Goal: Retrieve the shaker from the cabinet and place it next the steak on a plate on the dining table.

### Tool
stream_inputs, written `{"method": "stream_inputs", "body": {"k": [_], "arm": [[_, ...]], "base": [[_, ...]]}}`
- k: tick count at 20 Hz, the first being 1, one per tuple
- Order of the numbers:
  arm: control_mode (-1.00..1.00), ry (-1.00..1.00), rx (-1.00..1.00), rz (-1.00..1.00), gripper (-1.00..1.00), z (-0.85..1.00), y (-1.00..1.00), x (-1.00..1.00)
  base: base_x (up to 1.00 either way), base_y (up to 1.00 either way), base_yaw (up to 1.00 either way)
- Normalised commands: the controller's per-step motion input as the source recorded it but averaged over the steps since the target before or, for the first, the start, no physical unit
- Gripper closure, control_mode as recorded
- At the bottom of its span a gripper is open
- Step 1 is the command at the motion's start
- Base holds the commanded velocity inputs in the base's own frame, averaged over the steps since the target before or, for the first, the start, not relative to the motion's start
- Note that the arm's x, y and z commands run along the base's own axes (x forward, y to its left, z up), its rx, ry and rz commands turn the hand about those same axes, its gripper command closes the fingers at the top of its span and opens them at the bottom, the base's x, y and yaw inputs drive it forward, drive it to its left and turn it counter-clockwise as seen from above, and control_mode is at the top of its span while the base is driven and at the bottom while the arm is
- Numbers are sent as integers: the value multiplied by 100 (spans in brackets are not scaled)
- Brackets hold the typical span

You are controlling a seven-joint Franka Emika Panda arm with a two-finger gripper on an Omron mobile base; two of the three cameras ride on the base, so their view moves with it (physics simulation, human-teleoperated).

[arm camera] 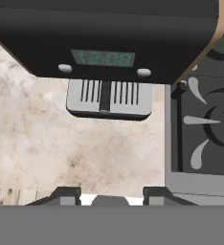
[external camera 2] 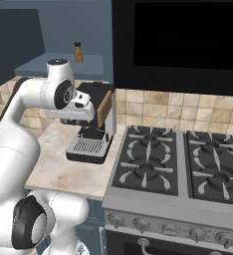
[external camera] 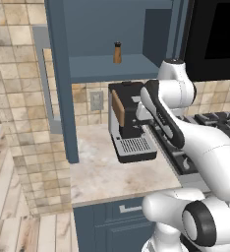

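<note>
Setting: simulated kitchen; beige marbled counter (external camera: 102, 172) against a tiled wall, stove (external camera 2: 188, 164) to its right, dark oven panel above.

Item 1: cabinet (external camera: 63, 74), slate-blue, open, with a flat shelf above the counter.

Item 2: shaker (external camera: 117, 52), slim, brown, dark-capped; stands upright on the cabinet shelf, alone, untouched, well above the arm's hand.

Item 3: coffee machine (external camera: 129, 128), black with a wooden side panel and grey drip tray; sits on the counter under the shelf. In the hand view its clock face and tray lie just beneath the hand.

Item 4: gripper (arm camera: 111, 194), 2 dark fingertips (arm camera: 66, 194) with a modest gap, nothing between them; pointed down at the counter and machine.

Step in hand, judged: the reach for the shaker, at its start; nothing retrieved yet.

Next move calls for: raising the hand above the machine, turning it toward the shelf, then closing the jaws around the shaker's body without tipping it.
</note>
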Motion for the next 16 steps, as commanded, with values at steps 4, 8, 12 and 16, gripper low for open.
{"method": "stream_inputs", "body": {"k": [4,8,12,16], "arm": [[-100,0,0,0,-100,0,7,0],[-100,-14,0,1,-100,6,4,-9],[-100,-26,0,3,-100,27,3,-20],[-100,-29,3,2,-100,43,5,-11]], "base": [[0,0,0],[0,0,0],[0,0,0],[0,0,0]]}}
